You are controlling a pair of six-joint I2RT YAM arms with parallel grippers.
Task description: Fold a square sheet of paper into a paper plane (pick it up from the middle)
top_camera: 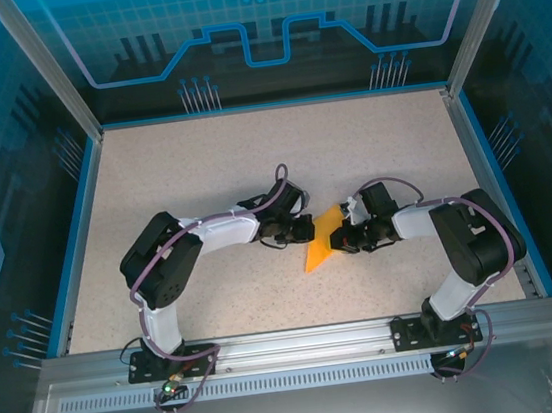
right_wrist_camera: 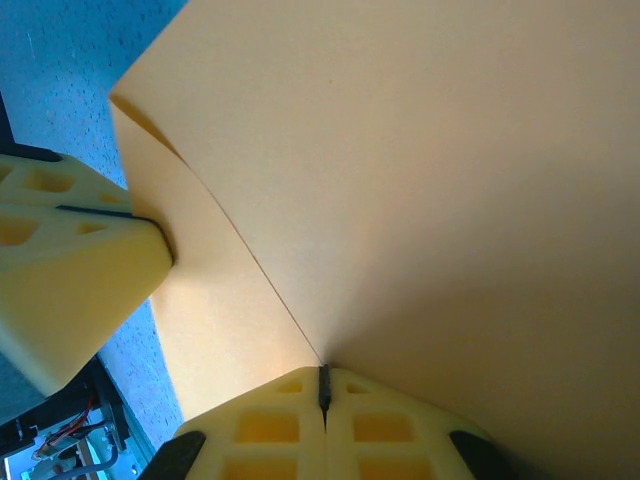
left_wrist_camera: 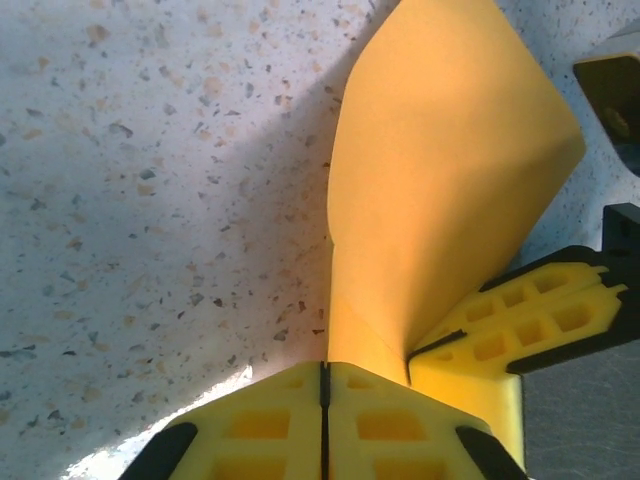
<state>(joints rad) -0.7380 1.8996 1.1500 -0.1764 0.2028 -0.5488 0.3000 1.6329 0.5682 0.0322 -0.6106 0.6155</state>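
As forearms (top_camera: 224, 231) point inward, left tool (left_wrist_camera: 324, 375) and right tool (right_wrist_camera: 322, 378) clamp the paper (top_camera: 318, 252).

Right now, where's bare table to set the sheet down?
Bare: far half of the table up to the back wall; near strip between the arm bases. Crowded centre: left gripper and right gripper both pinch the sheet.

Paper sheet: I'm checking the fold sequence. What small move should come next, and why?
The left gripper and right gripper are each shut on the orange-yellow paper sheet, which bows between them with one crease begun. I would probably lower both together until the sheet lies on the table, so the crease can be pressed flat.
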